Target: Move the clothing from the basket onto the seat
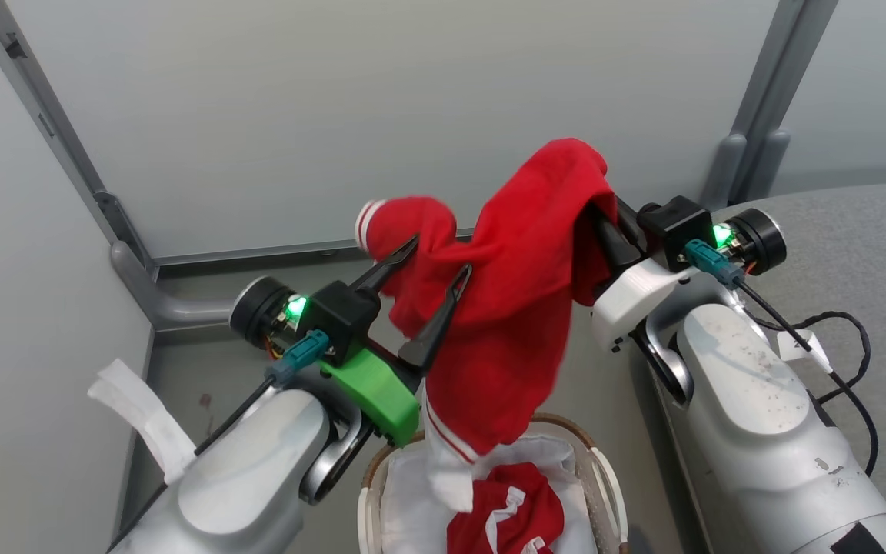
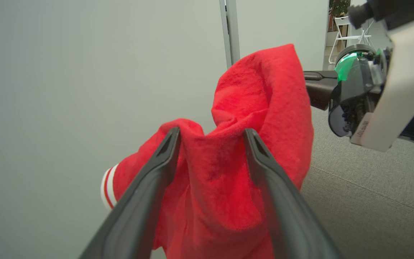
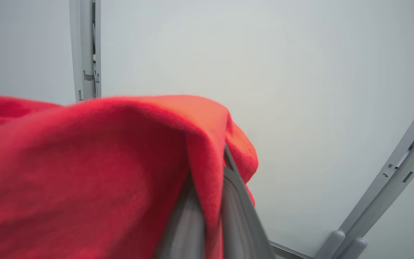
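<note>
My right gripper (image 1: 603, 219) is clamped on the top of the red garment (image 1: 520, 308), which hangs lengthwise with its white hem dipping inside the basket (image 1: 370, 477). The seat (image 1: 858, 231) lies to my right, nearest that arm. My left gripper (image 1: 441, 254) is spread, with cloth bunched between its fingers. A second red garment (image 1: 504, 512) lies in the basket.

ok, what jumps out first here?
A bright red garment hangs mid-frame in the head view, pinched high by the right end effector and sagging between the spread fingers of the left end effector. Below, its white-trimmed end dips into the basket, where a second red garment lies.
</note>
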Tool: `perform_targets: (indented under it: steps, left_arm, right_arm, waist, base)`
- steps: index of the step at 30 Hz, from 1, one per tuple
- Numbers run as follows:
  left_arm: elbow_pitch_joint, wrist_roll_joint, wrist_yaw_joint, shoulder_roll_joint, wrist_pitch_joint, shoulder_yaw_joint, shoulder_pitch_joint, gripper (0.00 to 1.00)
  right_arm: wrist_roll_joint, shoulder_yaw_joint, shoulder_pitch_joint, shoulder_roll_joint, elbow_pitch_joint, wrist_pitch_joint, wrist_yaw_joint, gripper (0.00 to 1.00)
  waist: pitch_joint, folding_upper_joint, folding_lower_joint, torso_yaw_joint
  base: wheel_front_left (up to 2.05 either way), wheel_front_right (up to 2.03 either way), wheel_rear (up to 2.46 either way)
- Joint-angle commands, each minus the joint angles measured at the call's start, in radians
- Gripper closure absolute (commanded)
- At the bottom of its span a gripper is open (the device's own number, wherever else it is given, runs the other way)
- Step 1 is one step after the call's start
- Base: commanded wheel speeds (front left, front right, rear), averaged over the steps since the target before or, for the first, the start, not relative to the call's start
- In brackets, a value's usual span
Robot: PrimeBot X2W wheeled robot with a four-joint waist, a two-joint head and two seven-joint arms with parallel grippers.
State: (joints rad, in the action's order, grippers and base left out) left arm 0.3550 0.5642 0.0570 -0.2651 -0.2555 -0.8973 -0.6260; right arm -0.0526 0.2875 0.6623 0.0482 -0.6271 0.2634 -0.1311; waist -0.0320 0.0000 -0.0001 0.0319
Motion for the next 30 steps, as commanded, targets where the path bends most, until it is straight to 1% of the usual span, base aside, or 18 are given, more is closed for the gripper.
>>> perform_targets:
  steps: [1, 7, 13, 20, 26, 30]
  left_arm:
    - [0.01, 0.016, -0.004, 0.006, -0.006, 0.011, 0.039, 0.0]
    - [0.047, 0.021, 0.003, 0.015, -0.01, 0.056, 0.132, 0.0]
    - [0.057, -0.006, 0.016, 0.031, -0.009, 0.12, 0.224, 0.0]
    - [0.066, -0.051, 0.035, 0.06, -0.009, 0.179, 0.293, 0.0]
    - [0.049, -0.093, 0.052, 0.087, -0.009, 0.23, 0.333, 0.0]
    - [0.037, -0.12, 0.062, 0.104, -0.009, 0.259, 0.354, 0.0]
  right_arm:
    - [0.005, -0.014, -0.016, 0.004, 0.016, 0.002, 0.001, 1.0]
    - [0.025, -0.064, -0.033, 0.004, 0.058, 0.002, 0.001, 1.0]
    - [0.05, -0.105, -0.064, 0.004, 0.094, 0.002, 0.001, 1.0]
    - [0.049, -0.121, -0.082, 0.004, 0.119, 0.002, 0.001, 1.0]
    - [0.066, -0.13, -0.076, 0.004, 0.12, 0.002, 0.001, 1.0]
    - [0.076, -0.141, -0.061, 0.009, 0.118, 0.002, 0.001, 1.0]
  waist:
    - [-0.002, 0.0, 0.0001, -0.008]
    - [-0.003, 0.0, 0.0001, -0.023]
    - [-0.001, 0.0, 0.0001, -0.034]
    - [0.008, 0.0, 0.0001, -0.057]
    - [0.024, 0.0, 0.0001, -0.116]
    - [0.04, 0.0, 0.0001, -0.178]
  base:
    - [0.0, 0.0, 0.0]
    - [0.0, 0.0, 0.0]
    - [0.0, 0.0, 0.0]
    - [0.0, 0.0, 0.0]
    - [0.0, 0.0, 0.0]
    - [0.0, 0.0, 0.0]
